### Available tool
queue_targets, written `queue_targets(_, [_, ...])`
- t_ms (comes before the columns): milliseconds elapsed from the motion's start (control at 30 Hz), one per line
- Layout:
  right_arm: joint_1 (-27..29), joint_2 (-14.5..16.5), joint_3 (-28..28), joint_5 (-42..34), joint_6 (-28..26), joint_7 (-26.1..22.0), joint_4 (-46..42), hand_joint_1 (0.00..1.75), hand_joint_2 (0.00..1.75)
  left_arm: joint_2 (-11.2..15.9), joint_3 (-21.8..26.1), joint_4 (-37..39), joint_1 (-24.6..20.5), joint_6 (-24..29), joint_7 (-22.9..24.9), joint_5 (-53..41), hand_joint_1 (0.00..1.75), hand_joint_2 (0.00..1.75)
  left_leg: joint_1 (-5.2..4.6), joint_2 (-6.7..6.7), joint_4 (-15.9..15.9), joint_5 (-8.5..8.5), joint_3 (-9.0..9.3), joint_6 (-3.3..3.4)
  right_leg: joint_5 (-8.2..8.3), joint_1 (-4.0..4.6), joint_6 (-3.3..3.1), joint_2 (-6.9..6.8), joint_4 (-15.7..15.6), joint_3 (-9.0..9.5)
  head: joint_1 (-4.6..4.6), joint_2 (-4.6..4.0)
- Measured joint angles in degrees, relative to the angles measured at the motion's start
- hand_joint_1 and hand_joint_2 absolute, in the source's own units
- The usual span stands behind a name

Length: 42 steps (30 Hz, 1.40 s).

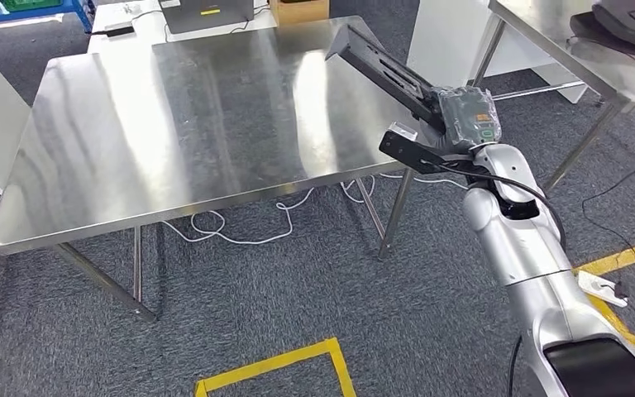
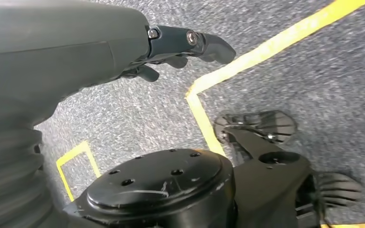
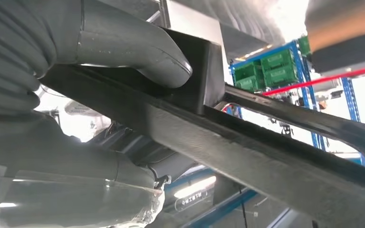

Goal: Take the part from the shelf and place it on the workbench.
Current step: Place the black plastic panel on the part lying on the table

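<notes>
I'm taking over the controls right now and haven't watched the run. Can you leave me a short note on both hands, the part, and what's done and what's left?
Right hand: grips the long black part, held tilted in the air over the right corner of the steel workbench.
Left hand: holds nothing, hangs low over the grey carpet with yellow floor tape.
Done: part is off the shelf and carried to the workbench.
Left: lower the part onto the workbench top, let go, draw the arm back.

Small printed lettering shows in the right wrist view, but it is not clearly legible.
</notes>
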Motion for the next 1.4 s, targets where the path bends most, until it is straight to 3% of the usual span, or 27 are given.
queue_targets(33, [-0.01, 0.02, 0.06, -0.01, -0.05, 0.01, 0.27, 1.75, 1.75, 0.09, 0.01, 0.0, 0.04, 0.03, 0.01, 0.01, 0.0, 1.75, -0.13, 0.1, 0.02, -0.68, 0.15, -0.29, 0.8, -0.04, -0.62, -0.16, -0.94, 0.24, 0.06, 0.0])
queue_targets(100, [-0.07, -0.01, 0.12, -0.03, -0.16, 0.0, 0.48, 1.75, 1.75, 0.17, 0.01, -0.01, -0.06, 0.03, 0.01, 0.01, 0.0, 1.75, -0.15, 0.31, 0.18, -1.25, 0.21, -0.6, 0.01, 0.05, -2.54, 0.24, -0.72, 0.59, -0.22, 0.0])
queue_targets(133, [-0.1, -0.06, 0.1, -0.07, -0.21, -0.03, 0.5, 1.75, 1.75, 0.21, 0.01, -0.01, -0.09, 0.03, 0.01, 0.01, 0.0, 1.75, 0.0, 0.35, 1.35, -0.99, -0.23, -0.77, -0.36, -0.12, -3.04, 0.4, -0.76, 0.78, -0.35, 0.0])
queue_targets(200, [-0.05, -0.06, 0.13, -0.2, -0.36, -0.11, 0.65, 1.75, 1.75, 0.24, 0.01, -0.02, -0.15, 0.02, -0.08, 0.02, 0.0, 1.75, 0.28, 0.3, 7.34, -0.6, -3.6, -1.28, -1.22, -0.13, -3.98, 0.71, -1.04, 1.93, -0.54, 0.0])
queue_targets(233, [0.22, -0.04, 0.18, -0.27, -0.44, -0.15, 0.82, 1.75, 1.75, 0.23, 0.01, -0.01, -0.23, -0.02, -0.16, 0.04, 0.0, 1.75, 0.31, 0.28, 11.31, -1.35, -6.06, -1.55, -1.74, -0.05, -4.3, 0.81, -1.33, 2.79, -0.55, 0.0])
queue_targets(300, [1.24, -0.01, 0.38, -0.36, -0.57, -0.17, 1.3, 1.75, 1.75, 0.2, 0.01, 0.03, -0.54, -0.08, -0.31, 0.08, 0.0, 1.75, 0.3, 0.29, 16.66, -5.15, -10.15, -1.85, -3.01, 0.08, -4.52, 0.85, -1.91, 4.91, -0.54, 0.0])
queue_targets(333, [1.69, 0.02, 0.49, -0.4, -0.61, -0.16, 1.48, 1.75, 1.75, 0.17, 0.01, 0.05, -0.7, -0.04, -0.36, 0.08, 0.0, 1.75, 0.29, 0.29, 17.26, -6.75, -11.44, -1.82, -3.63, 0.16, -4.52, 0.91, -2.07, 6.01, -0.55, 0.0])
queue_targets(367, [1.96, 0.07, 0.59, -0.43, -0.66, -0.13, 1.58, 1.75, 1.75, 0.14, 0.02, 0.07, -0.8, 0.04, -0.4, 0.1, 0.0, 1.75, 0.28, 0.29, 16.44, -7.04, -12.24, -1.63, -4.25, 0.26, -4.48, 0.98, -2.14, 7.04, -0.55, 0.0])
queue_targets(400, [2.04, 0.17, 0.66, -0.45, -0.79, -0.07, 1.61, 1.75, 1.75, 0.11, 0.03, 0.08, -0.84, 0.21, -0.44, 0.12, 0.0, 1.75, 0.23, 0.28, 14.25, -5.41, -12.67, -1.27, -4.86, 0.4, -4.45, 1.07, -2.16, 8.01, -0.56, 0.0])
queue_targets(500, [2.12, 0.48, 0.71, -0.46, -1.31, 0.18, 1.63, 1.75, 1.75, 0.08, 0.27, 0.18, -0.8, 0.9, -0.46, 0.38, 0.0, 1.75, -0.38, 0.13, 5.28, 6.04, -13.05, 0.58, -6.44, 0.77, -4.09, 1.33, -2.31, 9.75, -0.51, 0.0])
queue_targets(533, [2.19, 0.53, 0.73, -0.46, -1.41, 0.24, 1.65, 1.75, 1.75, 0.06, 0.41, 0.22, -0.83, 1.07, -0.44, 0.49, 0.0, 1.75, -0.7, 0.16, 3.7, 8.41, -12.99, 1.03, -6.79, 0.83, -3.85, 1.41, -2.42, 9.96, -0.52, 0.0])
queue_targets(633, [2.01, 0.62, 0.67, -0.46, -1.52, 0.3, 1.34, 1.75, 1.75, -0.09, 0.75, 0.24, -1.08, 1.29, -0.34, 0.61, 0.0, 1.75, -1.14, 0.4, 2.15, 9.26, -11.89, 1.41, -7.52, 1.15, -3.11, 1.46, -2.79, 10.34, -0.51, 0.0])
queue_targets(700, [1.53, 0.66, 0.6, -0.46, -1.58, 0.28, 1.02, 1.75, 1.75, -0.2, 0.82, 0.24, -1.1, 1.34, -0.28, 0.58, 0.0, 1.75, -0.86, 0.43, 0.89, 9.31, -10.65, 1.75, -8.96, 1.43, -3.13, 1.31, 0.17, 9.07, -0.43, 0.0])
queue_targets(767, [1.13, 0.59, 0.59, -0.46, -1.6, 0.27, 0.95, 1.75, 1.75, -0.29, 0.84, 0.24, -1.03, 1.37, -0.27, 0.54, 0.0, 1.75, -0.7, 0.33, 0.43, 8.96, -9.89, 2.11, -11.49, 1.36, -3.35, 1.22, 8.27, 4.4, -0.31, 0.0])
queue_targets(833, [1.14, 0.44, 0.6, -0.46, -1.55, 0.28, 0.98, 1.75, 1.75, -0.35, 0.84, 0.24, -0.98, 1.43, -0.27, 0.5, 0.0, 1.75, -0.7, 0.07, 0.44, 8.43, -9.42, 2.21, -12.53, 1.24, -2.92, 1.22, 15.01, -0.59, -0.24, 0.0])
queue_targets(867, [1.16, 0.4, 0.6, -0.46, -1.51, 0.29, 0.98, 1.75, 1.75, -0.38, 0.84, 0.24, -0.96, 1.49, -0.27, 0.45, 0.0, 1.75, -0.7, -0.09, 0.46, 8.15, -9.08, 2.12, -11.59, 1.17, -2.39, 1.21, 15.28, -1.63, -0.24, 0.0])
queue_targets(900, [1.1, 0.38, 0.61, -0.46, -1.45, 0.29, 0.98, 1.75, 1.75, -0.4, 0.84, 0.24, -0.94, 1.55, -0.28, 0.36, 0.0, 1.75, -0.69, -0.22, 0.48, 7.82, -8.64, 1.97, -9.6, 1.08, -1.75, 1.17, 13.06, -1.38, -0.22, 0.0])
queue_targets(967, [0.71, 0.32, 0.62, -0.52, -1.34, 0.29, 0.99, 1.75, 1.75, -0.41, 0.85, 0.24, -0.87, 1.7, -0.33, 0.14, 0.0, 1.75, -0.84, -0.39, 0.77, 6.95, -7.81, 1.45, -4.46, 0.76, -0.69, 0.82, 4.54, 1.47, -0.13, 0.0])
queue_targets(1033, [0.3, 0.21, 0.63, -0.67, -1.27, 0.23, 1.02, 1.75, 1.75, -0.37, 0.87, 0.24, -0.8, 1.78, -0.4, 0.03, 0.0, 1.75, -1.15, -0.46, 1.4, 5.98, -7.58, 0.88, -1.77, 0.5, -1.09, 0.6, -1.23, 3.69, -0.17, 0.0])
queue_targets(1133, [0.06, 0.11, 0.65, -0.85, -1.26, 0.07, 1.01, 1.75, 1.75, -0.22, 0.9, 0.22, -0.79, 1.83, -0.46, 0.0, 0.0, 1.75, -1.16, -0.35, 1.98, 5.13, -7.61, 0.29, -1.78, 0.41, -2.67, 0.8, -2.06, 4.15, -0.4, 0.0])
queue_targets(1200, [-0.21, 0.09, 0.64, -0.91, -1.26, -0.01, 0.96, 1.75, 1.75, -0.06, 0.91, 0.19, -0.81, 1.87, -0.53, 0.02, 0.0, 1.75, -0.88, -0.24, 4.49, 3.29, -8.52, -0.51, -1.89, 0.03, -3.47, 0.87, -2.16, 4.42, -0.59, 0.0])
queue_targets(1300, [-0.44, 0.07, 0.67, -0.95, -1.26, -0.08, 0.94, 1.75, 1.75, 0.01, 0.94, 0.17, -1.25, 1.82, -0.84, 0.1, 0.0, 1.75, -0.18, -0.01, 15.27, -1.92, -13.51, -1.83, -2.11, -0.12, -4.03, 0.86, -2.18, 4.62, -0.83, 0.0])
queue_targets(1333, [-0.44, 0.08, 0.69, -0.95, -1.26, -0.1, 0.94, 1.75, 1.75, 0.0, 0.96, 0.17, -1.47, 1.8, -0.91, 0.11, 0.0, 1.75, 0.05, 0.06, 18.04, -2.62, -14.91, -2.05, -2.13, -0.12, -4.04, 0.87, -2.17, 4.64, -0.83, 0.0])
queue_targets(1367, [-0.44, 0.09, 0.72, -0.97, -1.26, -0.12, 0.95, 1.75, 1.75, -0.02, 0.97, 0.17, -1.64, 1.8, -0.92, 0.11, 0.0, 1.75, 0.26, 0.11, 18.84, -2.17, -15.43, -2.16, -2.15, -0.13, -4.04, 0.9, -2.16, 4.69, -0.84, 0.0])
queue_targets(1400, [-0.45, 0.12, 0.74, -1.0, -1.26, -0.14, 0.95, 1.75, 1.75, -0.03, 0.97, 0.17, -1.71, 1.83, -0.87, 0.09, 0.0, 1.75, 0.47, 0.13, 17.27, -0.55, -14.85, -2.18, -2.17, -0.13, -4.04, 0.96, -2.16, 4.8, -0.84, 0.0])
